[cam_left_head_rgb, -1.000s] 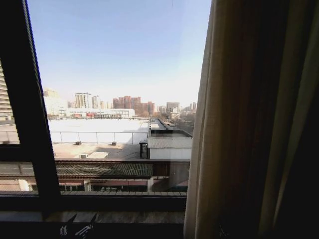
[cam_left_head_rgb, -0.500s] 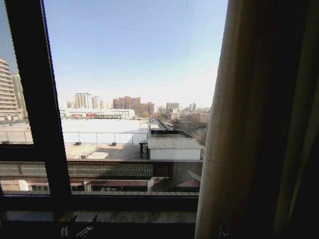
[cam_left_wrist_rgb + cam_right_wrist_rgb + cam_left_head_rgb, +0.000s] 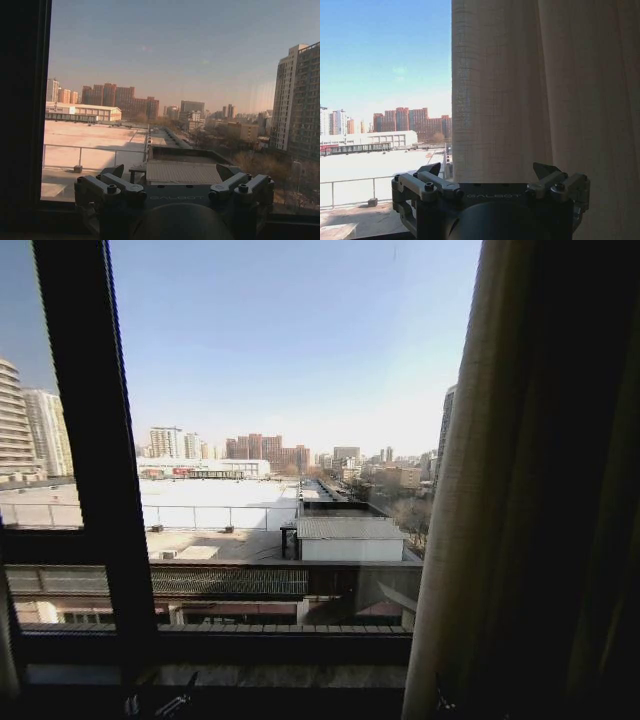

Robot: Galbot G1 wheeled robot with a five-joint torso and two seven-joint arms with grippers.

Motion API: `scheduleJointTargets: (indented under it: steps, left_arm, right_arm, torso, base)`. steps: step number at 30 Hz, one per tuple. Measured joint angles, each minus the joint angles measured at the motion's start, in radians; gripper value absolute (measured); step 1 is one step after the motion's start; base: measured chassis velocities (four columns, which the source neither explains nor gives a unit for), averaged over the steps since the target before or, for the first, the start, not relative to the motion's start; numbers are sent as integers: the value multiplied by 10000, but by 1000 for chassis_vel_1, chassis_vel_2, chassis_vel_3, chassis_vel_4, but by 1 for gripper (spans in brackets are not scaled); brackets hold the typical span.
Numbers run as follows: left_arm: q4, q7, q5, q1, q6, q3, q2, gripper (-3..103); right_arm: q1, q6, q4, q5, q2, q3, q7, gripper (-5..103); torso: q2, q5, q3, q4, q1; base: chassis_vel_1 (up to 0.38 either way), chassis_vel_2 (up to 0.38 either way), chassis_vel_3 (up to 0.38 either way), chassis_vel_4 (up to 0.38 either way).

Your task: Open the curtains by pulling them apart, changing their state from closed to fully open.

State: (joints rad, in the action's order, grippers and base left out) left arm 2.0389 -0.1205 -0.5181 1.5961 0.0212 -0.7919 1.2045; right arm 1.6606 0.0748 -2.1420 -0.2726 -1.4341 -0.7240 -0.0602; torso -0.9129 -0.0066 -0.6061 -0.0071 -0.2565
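Observation:
One curtain (image 3: 530, 500) hangs bunched in tan pleats at the right side of the window, its inner edge running down beside the bare glass. In the right wrist view the same curtain (image 3: 530, 90) hangs close in front of my right gripper (image 3: 490, 170), which is open with nothing between its fingers. My left gripper (image 3: 170, 172) is open too and faces bare glass beside the dark window frame bar (image 3: 22, 110). Low in the head view, the left gripper (image 3: 160, 705) and the right gripper (image 3: 440, 705) just poke up.
A thick dark frame bar (image 3: 95, 440) stands upright at the left of the window, with a crossbar and a stone sill (image 3: 280, 675) below. Rooftops and distant towers lie outside the glass. A pale strip (image 3: 8, 650) shows at the far left edge.
The whole head picture has shifted: frame bar and curtain edge both sit farther right while the far buildings stay put, so the camera has moved left. The curtain has not moved against the frame.

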Motion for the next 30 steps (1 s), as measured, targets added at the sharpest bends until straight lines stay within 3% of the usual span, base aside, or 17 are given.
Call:
scheduleJointTargets:
  steps: [10, 21, 30]
  left_arm:
    - [12, 0, 215, 37, 6, 30, 114, 100]
    - [80, 5, 506, 290, 8, -74, 287, 100]
    - [3, 37, 309, 260, 161, -68, 135, 100]
  right_arm:
    - [-352, -375, 110, -251, 255, 186, 144, 100]
    - [-1794, -848, 1124, -845, 1080, 94, 65, 100]
    - [-2926, -1290, 1898, -899, 934, 356, 86, 100]
  torso:
    - [0, -3, 0, 1, 1]
    - [0, -2, 0, 2, 1]
    - [0, -3, -1, 3, 0]
  base:
    - [0, 0, 0, 0]
    - [0, 0, 0, 0]
    - [0, 0, 0, 0]
